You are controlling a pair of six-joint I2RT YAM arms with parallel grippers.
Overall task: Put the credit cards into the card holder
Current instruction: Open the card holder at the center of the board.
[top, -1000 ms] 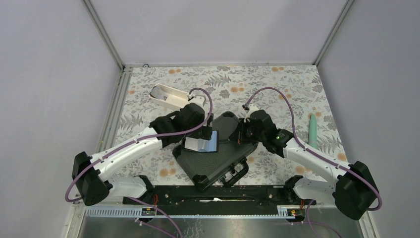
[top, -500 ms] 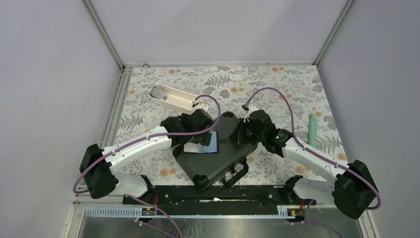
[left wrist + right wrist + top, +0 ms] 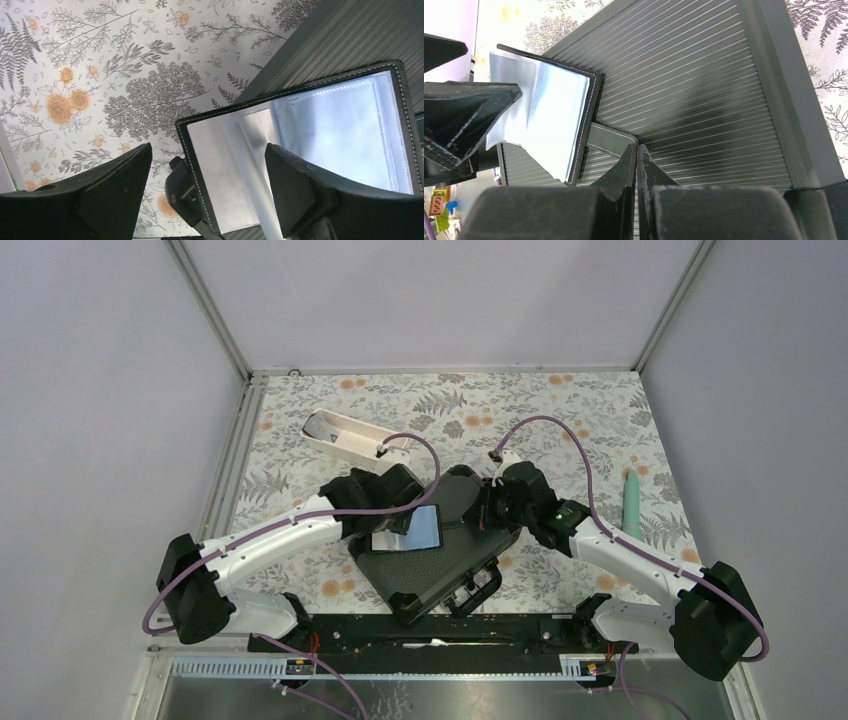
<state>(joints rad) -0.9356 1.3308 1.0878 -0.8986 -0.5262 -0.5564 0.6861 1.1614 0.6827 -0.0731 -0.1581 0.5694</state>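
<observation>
Card holder lies spread open on the lid of the black hard case, near the case's far left corner, with its pale grey-blue inside facing up. Seen from above, its long axis runs left to right, the right end sitting slightly farther from you than the left. Its snap tab points right, straight toward your right gripper. That gripper's jaws are pressed together, with the tip of the tab pinched between them. Your left gripper hangs over the left half of the holder with its jaws spread wide. One finger sits out over the flowered table beyond the holder's stitched edge, the other over the open inside. You cannot tell whether either finger touches the holder. A pale fold crosses the pocket, and whether it is a card or pocket lining does not show. The white tray lies well apart, at the far left
</observation>
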